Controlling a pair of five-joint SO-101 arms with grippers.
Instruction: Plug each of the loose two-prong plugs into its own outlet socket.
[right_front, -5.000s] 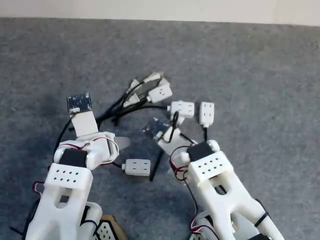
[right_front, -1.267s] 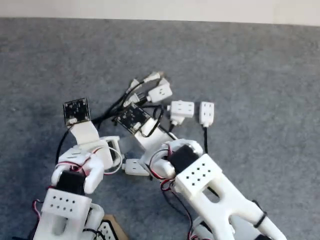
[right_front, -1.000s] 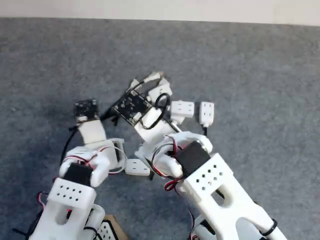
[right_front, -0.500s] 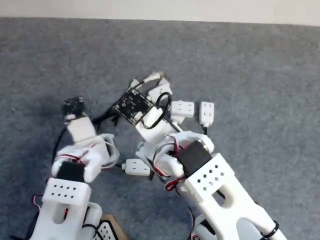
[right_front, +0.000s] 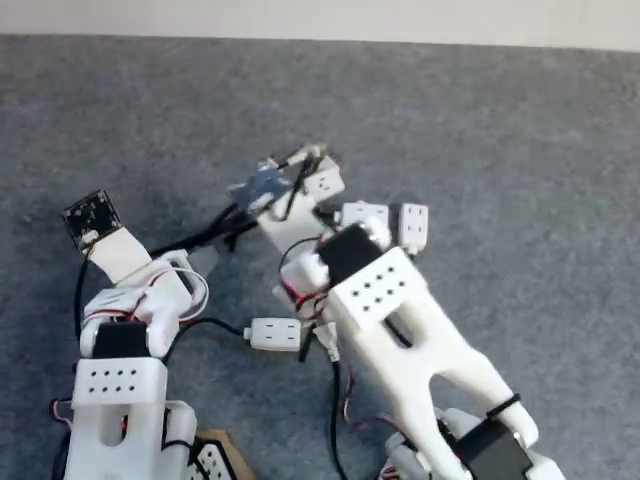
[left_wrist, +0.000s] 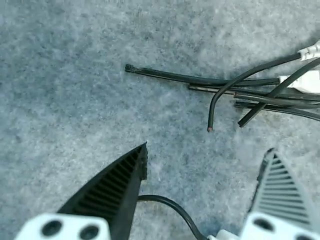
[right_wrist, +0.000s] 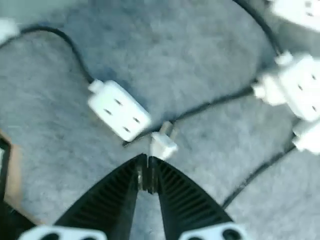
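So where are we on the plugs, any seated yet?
Done: none that I can see; the socket nearest the right gripper has empty slots. In hand: nothing; that gripper is shut and one plug lies on the carpet beyond its tips, prongs pointing away, not yet in the socket. The left gripper is open over carpet by loose cable ends. Left: seat this plug, then the other loose plugs.

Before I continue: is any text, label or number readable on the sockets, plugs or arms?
No text can be read in any view.
outlet socket: slot holes only, no print.
two-prong plug near the right gripper: plain white, no marking.
circuit board on the left arm's wrist: any markings are too small to read.
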